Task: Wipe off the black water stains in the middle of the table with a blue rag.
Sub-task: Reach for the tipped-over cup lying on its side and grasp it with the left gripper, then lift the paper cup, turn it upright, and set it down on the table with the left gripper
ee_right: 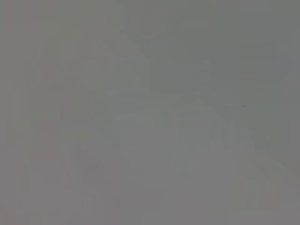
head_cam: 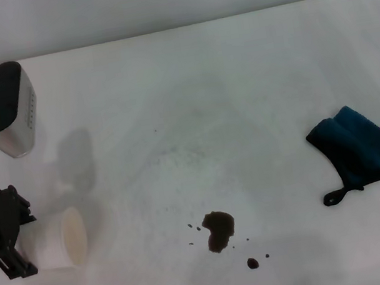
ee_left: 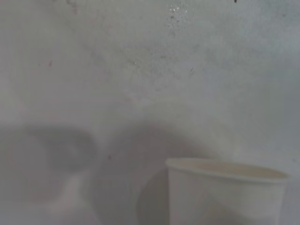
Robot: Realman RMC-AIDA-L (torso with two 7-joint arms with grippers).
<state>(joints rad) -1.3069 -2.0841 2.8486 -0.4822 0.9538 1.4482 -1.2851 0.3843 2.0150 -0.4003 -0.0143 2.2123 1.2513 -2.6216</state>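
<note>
Head view shows the blue rag (head_cam: 361, 146) lying far right on the tabletop (head_cam: 236, 70), well right of the black stains (head_cam: 220, 229) at near centre. The left tool (head_cam: 7, 240) grips a white cup (head_cam: 64, 239); the right tool, surely nearer the rag, is unseen.

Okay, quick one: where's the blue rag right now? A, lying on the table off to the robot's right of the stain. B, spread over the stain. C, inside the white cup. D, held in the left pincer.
A: the blue rag lies folded on the table, apart from the black water stains, on the robot's right.
</note>
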